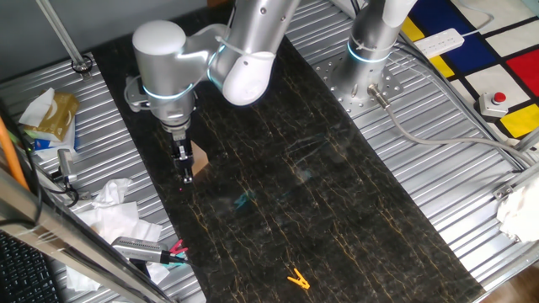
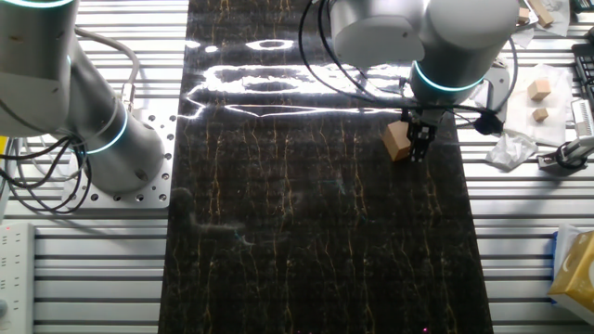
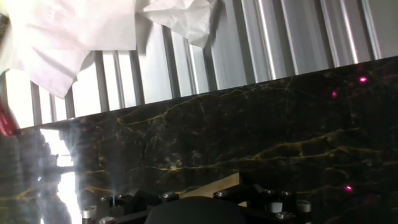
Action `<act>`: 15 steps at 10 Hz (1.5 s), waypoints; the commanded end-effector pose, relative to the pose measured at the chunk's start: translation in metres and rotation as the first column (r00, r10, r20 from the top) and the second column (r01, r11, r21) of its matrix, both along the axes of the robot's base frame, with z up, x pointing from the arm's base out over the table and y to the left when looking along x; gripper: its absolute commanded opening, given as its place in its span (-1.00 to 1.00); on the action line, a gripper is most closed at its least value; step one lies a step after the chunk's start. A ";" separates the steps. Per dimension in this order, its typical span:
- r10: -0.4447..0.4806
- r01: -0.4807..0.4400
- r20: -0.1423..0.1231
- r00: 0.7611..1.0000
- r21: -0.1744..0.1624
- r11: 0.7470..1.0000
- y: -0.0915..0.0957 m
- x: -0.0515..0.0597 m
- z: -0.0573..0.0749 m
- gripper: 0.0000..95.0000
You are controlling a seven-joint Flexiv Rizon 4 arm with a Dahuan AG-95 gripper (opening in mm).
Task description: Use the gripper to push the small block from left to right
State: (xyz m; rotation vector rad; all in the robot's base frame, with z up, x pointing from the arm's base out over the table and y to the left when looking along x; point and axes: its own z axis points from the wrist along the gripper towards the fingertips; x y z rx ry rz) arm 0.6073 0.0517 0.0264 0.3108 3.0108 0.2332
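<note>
My small black two-fingered end effector (image 1: 185,168) is down at the black marble-patterned mat (image 1: 337,219) on the ribbed metal desk (image 1: 472,168), near the mat's left edge. The small light-tan wooden cube (image 1: 200,161) sits right beside it, on the side facing the open run of mat; touching or a hair apart, I cannot tell.

In the other fixed view the fingers (image 2: 419,141) hang close together next to the block (image 2: 397,141). They look drawn together, gripping nothing, though the gap is too small to call for certain.

The hand view shows only mat, desk slats, crumpled white tissue (image 3: 81,43) and a tan sliver at the bottom edge, probably the block's top.

Step in hand, as I judge it: contact set up, the push proper barely begun. The block lies at the left end of its travel.

Next move calls for a level sideways sweep across the mat, fingertips low, force through the block's middle so it slides and does not spin off. The small orange clip (image 1: 296,279) lies well clear.
</note>
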 end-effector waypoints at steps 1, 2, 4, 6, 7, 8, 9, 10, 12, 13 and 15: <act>-0.012 0.012 -0.001 1.000 0.002 1.000 0.003 -0.001 0.000 1.00; -0.024 0.024 -0.003 1.000 0.012 1.000 0.006 -0.002 0.000 1.00; -0.044 0.044 -0.006 0.999 0.030 0.999 0.010 -0.002 0.001 1.00; -0.059 0.059 -0.006 0.998 0.034 0.998 0.016 0.000 0.003 1.00; -0.060 0.060 -0.004 0.998 0.033 0.998 0.018 0.001 0.003 1.00; -0.060 0.060 -0.003 0.998 0.033 0.998 0.020 0.002 0.004 1.00; -0.060 0.060 -0.002 0.998 0.032 0.998 0.023 0.003 0.005 1.00; -0.060 0.060 -0.002 0.998 0.030 0.998 0.025 0.004 0.006 1.00; -0.060 0.060 -0.002 0.998 0.032 0.998 0.033 0.007 0.009 1.00; -0.060 0.060 -0.002 0.998 0.032 0.998 0.037 0.008 0.011 1.00; -0.041 0.041 0.002 0.999 0.016 0.999 0.039 0.008 0.011 1.00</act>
